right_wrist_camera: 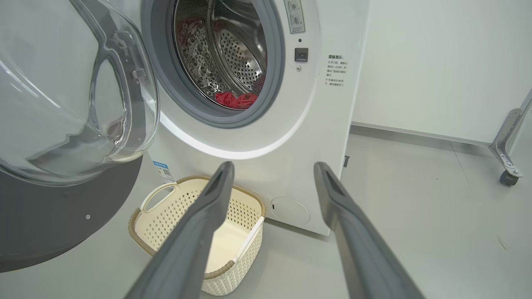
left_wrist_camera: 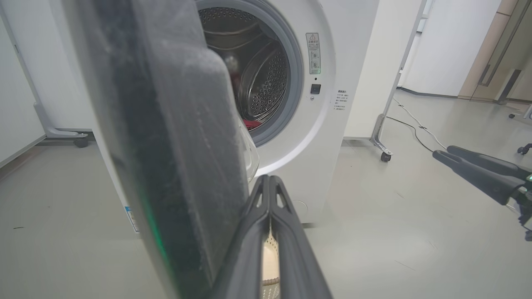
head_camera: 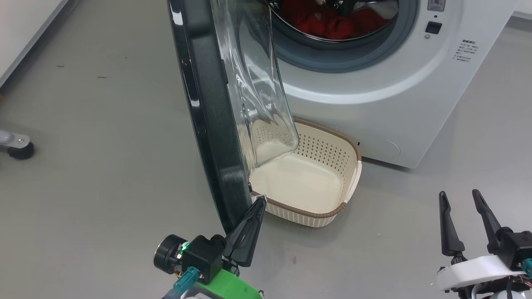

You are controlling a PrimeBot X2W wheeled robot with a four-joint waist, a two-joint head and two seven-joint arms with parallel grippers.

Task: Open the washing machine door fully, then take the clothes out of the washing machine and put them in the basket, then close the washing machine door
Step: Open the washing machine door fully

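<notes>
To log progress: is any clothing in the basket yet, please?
No, the basket holds nothing; the clothes lie inside the washing machine.

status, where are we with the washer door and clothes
left gripper shut at edge of washing machine door. right gripper open, empty. clothes in drum. basket empty, beside door.

clothes in washing machine, basket on floor before it, door left of basket
</notes>
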